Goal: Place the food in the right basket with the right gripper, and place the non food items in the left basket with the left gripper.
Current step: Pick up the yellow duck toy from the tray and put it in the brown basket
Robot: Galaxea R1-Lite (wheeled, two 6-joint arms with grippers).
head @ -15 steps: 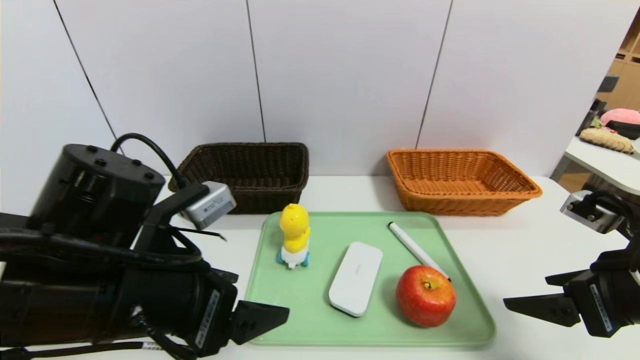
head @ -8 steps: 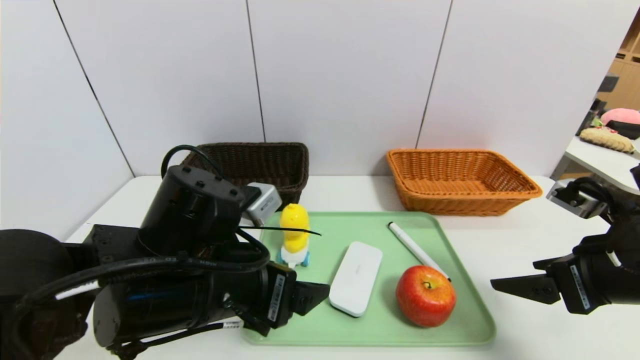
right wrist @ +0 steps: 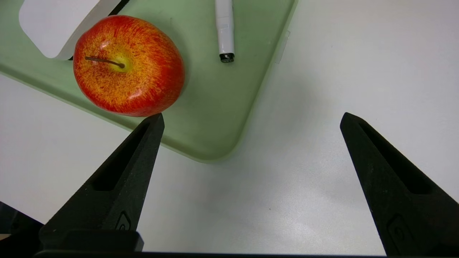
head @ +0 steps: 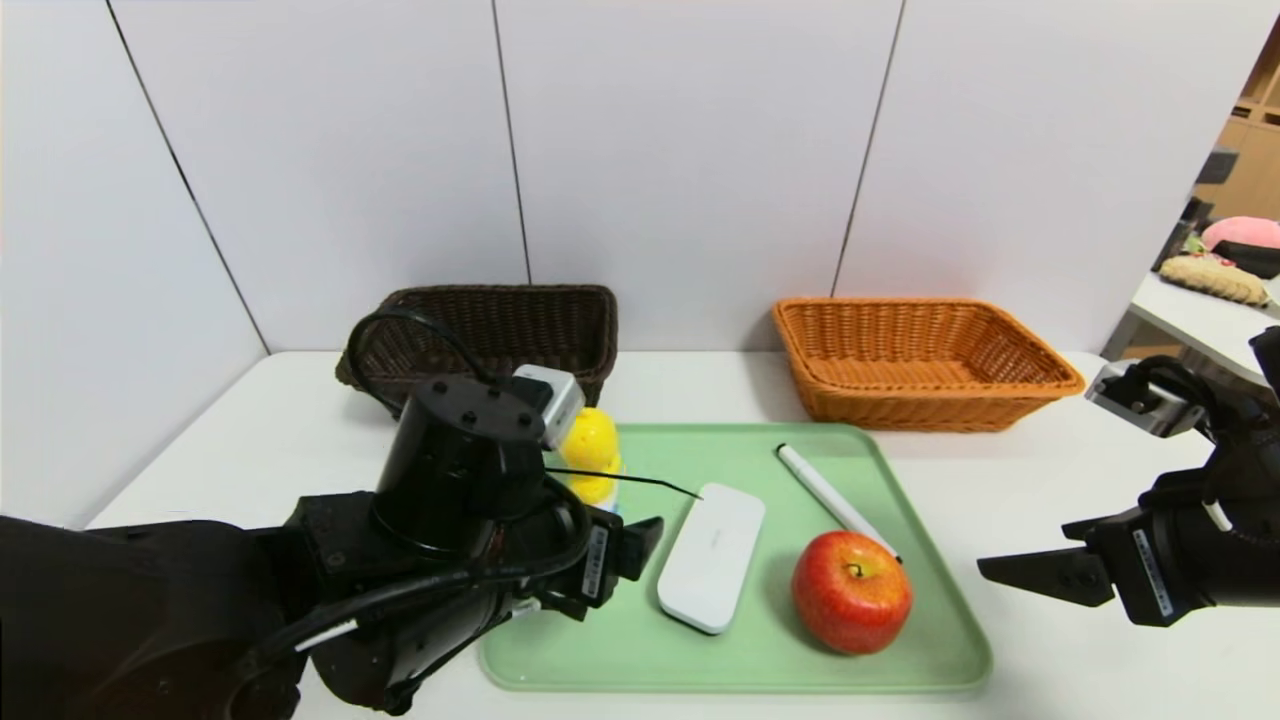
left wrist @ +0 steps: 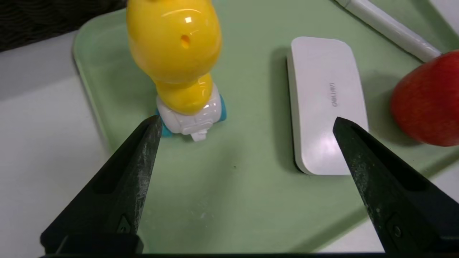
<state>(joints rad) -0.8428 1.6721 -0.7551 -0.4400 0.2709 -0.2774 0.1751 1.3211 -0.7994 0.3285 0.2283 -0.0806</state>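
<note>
Nearest, the left gripper (left wrist: 244, 125) hovers wide open and empty over the green tray's (head: 640, 660) near-left part, apparently lining up on the yellow duck toy (left wrist: 179, 64). The right gripper (right wrist: 251, 122), equally spread and empty, waits right of the tray near the apple (head: 852, 590). The tray also holds a white eraser (head: 712, 555) and marker (head: 830, 498). Farther back, the brown basket (head: 500, 340) and orange basket (head: 920, 365) look empty.

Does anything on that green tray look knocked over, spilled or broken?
Nothing stands out. The yellow toy stands upright on the tray; the white case, pen and apple lie there whole. Both baskets, brown and orange, sit upright behind it, apparently empty.
</note>
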